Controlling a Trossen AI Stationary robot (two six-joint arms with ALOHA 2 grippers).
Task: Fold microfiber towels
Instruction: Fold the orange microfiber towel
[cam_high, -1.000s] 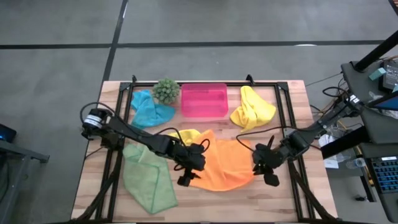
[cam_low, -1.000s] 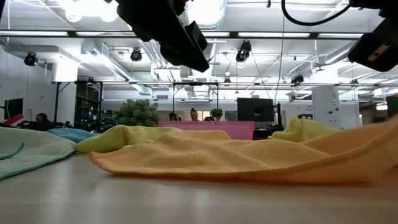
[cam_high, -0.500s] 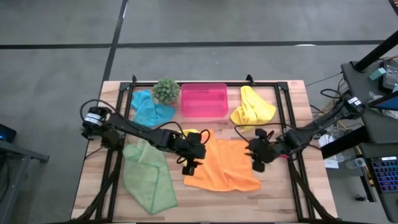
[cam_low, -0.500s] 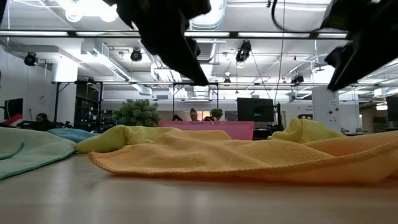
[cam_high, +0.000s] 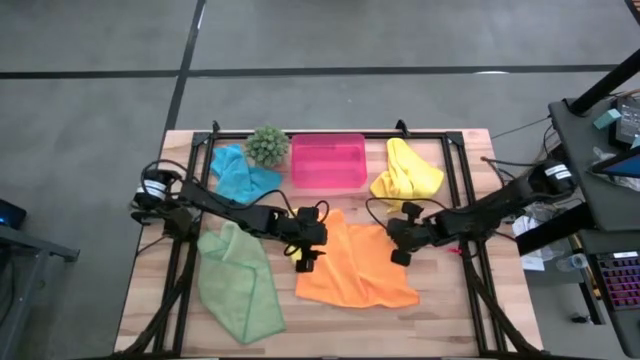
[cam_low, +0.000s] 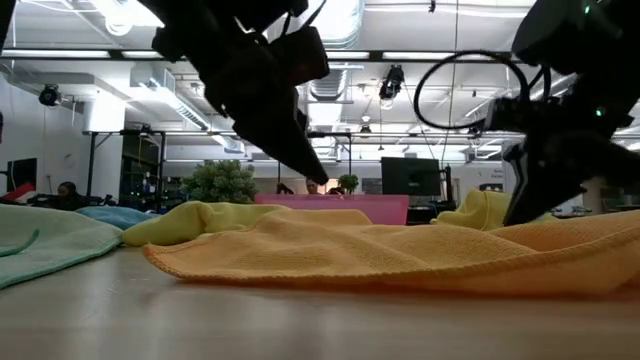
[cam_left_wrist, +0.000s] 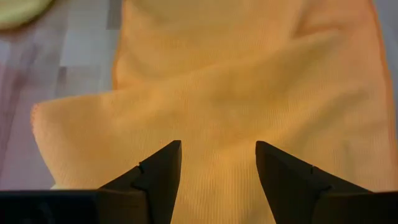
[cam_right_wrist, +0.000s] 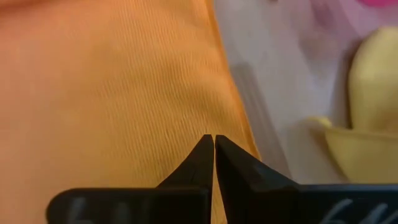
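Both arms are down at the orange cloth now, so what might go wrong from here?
The right gripper is shut at the orange towel's edge; whether any cloth is caught does not show, so a lift might come up empty. The left gripper is open over the towel, so one side may lag and the fold go crooked. A yellow towel lies partly under the orange one and could get dragged along.

orange towel | light green towel | teal towel | yellow towel | pink tray
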